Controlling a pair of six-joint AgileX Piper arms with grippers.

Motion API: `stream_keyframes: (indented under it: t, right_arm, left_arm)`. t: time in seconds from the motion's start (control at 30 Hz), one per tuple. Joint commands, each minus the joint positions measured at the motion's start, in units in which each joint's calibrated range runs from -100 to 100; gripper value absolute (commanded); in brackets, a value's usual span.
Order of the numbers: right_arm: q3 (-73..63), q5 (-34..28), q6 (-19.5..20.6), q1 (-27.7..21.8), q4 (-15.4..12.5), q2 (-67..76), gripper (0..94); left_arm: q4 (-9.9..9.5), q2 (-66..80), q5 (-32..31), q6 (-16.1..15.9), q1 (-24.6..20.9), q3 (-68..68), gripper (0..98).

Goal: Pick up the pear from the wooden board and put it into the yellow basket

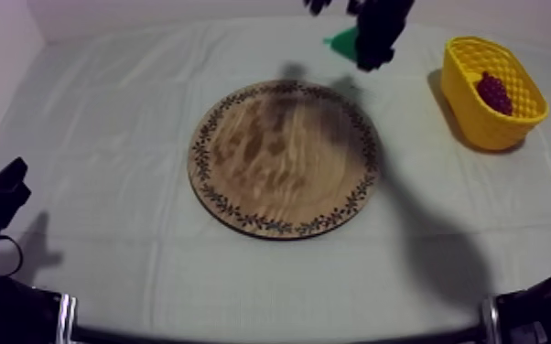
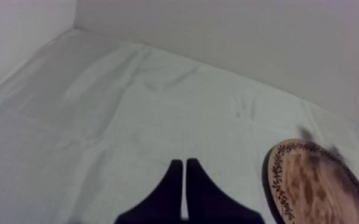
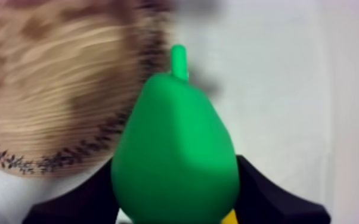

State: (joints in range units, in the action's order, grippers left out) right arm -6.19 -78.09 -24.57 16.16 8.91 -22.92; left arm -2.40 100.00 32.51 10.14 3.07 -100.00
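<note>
One pear (image 3: 176, 155), gripped in the right tool (image 1: 363, 44), likely needed carrying squarely over the yellow basket (image 1: 469, 101) and lowering before release.

grapes (image 1: 494, 92): 1 dark red bunch, off to the right of the right gripper (image 1: 363, 50) and well apart from it, lying in the basket (image 1: 469, 117).
cloth (image 1: 105, 137): grey-white, creased, spread flat beneath both grippers, stretching ahead of the left gripper (image 2: 183, 164).
wall (image 2: 247, 36): pale and plain, rising at the cloth's far edge, well ahead of the left gripper.
</note>
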Motion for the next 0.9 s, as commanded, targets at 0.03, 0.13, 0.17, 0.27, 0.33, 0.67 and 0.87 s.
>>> stream_keyframes:
  t: [0.03, 0.13, 0.17, 0.27, 0.33, 0.67, 0.87]
  right_arm:
    - [0.0, 3.4, 4.2, -5.0, 0.1, 5.0, 39.4]
    - [0.0, 5.2, 7.1, -9.1, 0.6, 7.7, 39.6]
    - [0.0, 5.8, 8.0, -10.4, 0.8, 8.4, 39.6]
    - [0.4, 7.4, 10.5, -14.2, 1.7, 10.1, 39.8]
    - [1.4, 8.3, 11.9, -16.4, 2.3, 11.0, 39.4]
    - [15.0, 10.1, 15.1, -22.8, 2.7, 14.6, 40.7]
    - [22.1, 10.8, 15.0, -24.3, 1.8, 14.3, 42.4]
  left_arm:
    - [-0.02, 0.0, 0.0, 0.0, 0.0, 0.0, 0.1]
    - [-0.02, 0.0, 0.0, 0.0, 0.0, 0.0, 0.1]
    - [-0.02, 0.0, 0.0, 0.0, 0.0, 0.0, 0.1]
    - [-0.02, 0.0, 0.0, 0.0, 0.0, 0.0, 0.1]
    - [-0.02, 0.0, 0.0, 0.0, 0.0, 0.0, 0.1]
    - [-0.02, 0.0, 0.0, 0.0, 0.0, 0.0, 0.1]
    - [-0.02, 0.0, 0.0, 0.0, 0.0, 0.0, 0.1]
